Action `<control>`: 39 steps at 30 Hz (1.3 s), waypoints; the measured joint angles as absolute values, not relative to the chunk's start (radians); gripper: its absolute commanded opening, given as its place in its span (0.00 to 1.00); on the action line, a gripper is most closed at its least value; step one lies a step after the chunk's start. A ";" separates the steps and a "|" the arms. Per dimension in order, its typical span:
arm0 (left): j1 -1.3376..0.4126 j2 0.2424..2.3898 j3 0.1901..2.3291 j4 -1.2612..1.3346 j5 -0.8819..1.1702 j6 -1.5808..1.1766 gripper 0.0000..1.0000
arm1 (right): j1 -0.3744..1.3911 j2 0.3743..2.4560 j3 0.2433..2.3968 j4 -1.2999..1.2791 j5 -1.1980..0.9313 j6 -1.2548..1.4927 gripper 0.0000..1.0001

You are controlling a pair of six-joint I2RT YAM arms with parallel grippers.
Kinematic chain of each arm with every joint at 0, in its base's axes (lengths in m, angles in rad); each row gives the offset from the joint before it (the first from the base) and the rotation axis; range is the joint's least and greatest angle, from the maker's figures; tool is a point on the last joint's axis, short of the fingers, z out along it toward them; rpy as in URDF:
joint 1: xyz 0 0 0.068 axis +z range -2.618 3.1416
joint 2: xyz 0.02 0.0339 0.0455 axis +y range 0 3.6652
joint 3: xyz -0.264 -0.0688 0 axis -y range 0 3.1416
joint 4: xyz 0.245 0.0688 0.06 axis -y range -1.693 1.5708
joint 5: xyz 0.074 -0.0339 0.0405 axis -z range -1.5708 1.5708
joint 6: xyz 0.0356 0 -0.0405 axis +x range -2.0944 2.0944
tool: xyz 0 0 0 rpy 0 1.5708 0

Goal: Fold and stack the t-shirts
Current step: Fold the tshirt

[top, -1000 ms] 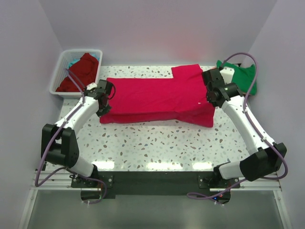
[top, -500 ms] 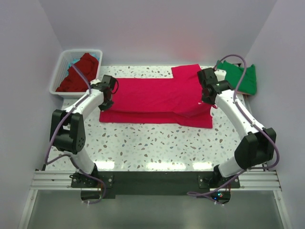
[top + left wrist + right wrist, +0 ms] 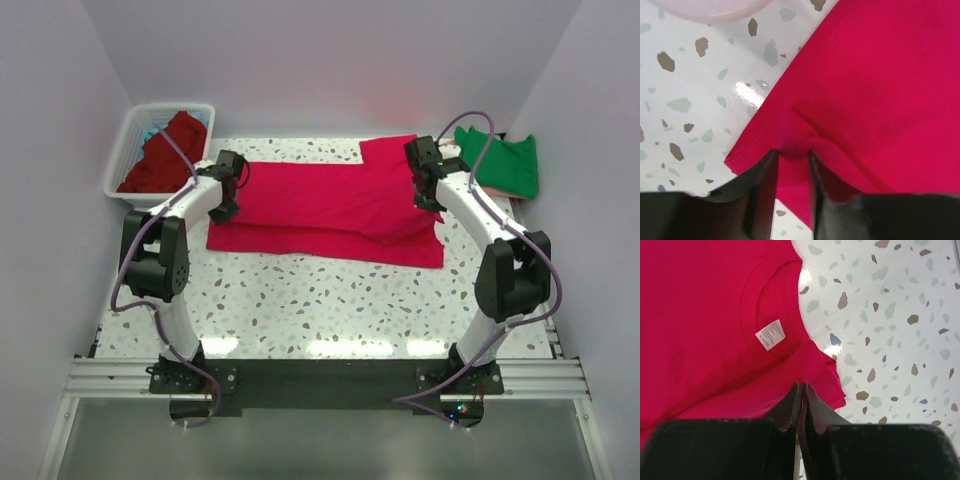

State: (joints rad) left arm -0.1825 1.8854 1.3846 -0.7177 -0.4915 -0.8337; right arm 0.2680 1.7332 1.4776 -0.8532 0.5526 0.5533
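Crimson-pink t-shirt (image 3: 330, 205) lies spread lengthwise across the far half of the counter (image 3: 330, 300), collar end toward the right edge, hem end toward the left edge. Its near long side is doubled onto the body, and a lower layer shows as a strip along the near side. This reads as a lengthwise fold in hand.

Left tool (image 3: 228, 205) is at the hem end. In the left wrist view its fingers (image 3: 760, 200) are opening around a small pinched ridge of the crimson cloth. Right tool (image 3: 425, 192) is at the collar end. In the right wrist view its jaws are pressed together on the cloth edge just beside the neckline, with the white label (image 3: 770, 334) facing up. Gripping both ends at once probably kept the fabric taut so the crease runs straight.

Green t-shirt (image 3: 505, 165) lies flat at the far right corner, likely the stack spot; cannot tell if it is fully folded. White basket (image 3: 115, 175) at the far left corner holds the dark red t-shirt (image 3: 175, 145), bunched, with a bit of teal cloth (image 3: 150, 130) beside it. Both are unfolded, so most of the task is left.
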 measured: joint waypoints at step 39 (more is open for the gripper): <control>-0.170 1.792 1.119 -0.597 -0.317 -0.695 0.60 | 0.281 1.670 1.172 -0.794 0.232 0.559 0.22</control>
State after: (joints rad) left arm -0.1703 1.7924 1.1187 -0.5972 -0.3168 -0.6952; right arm 0.2806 1.6695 1.1721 -0.7944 0.2317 0.5587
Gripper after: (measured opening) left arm 0.599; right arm 0.235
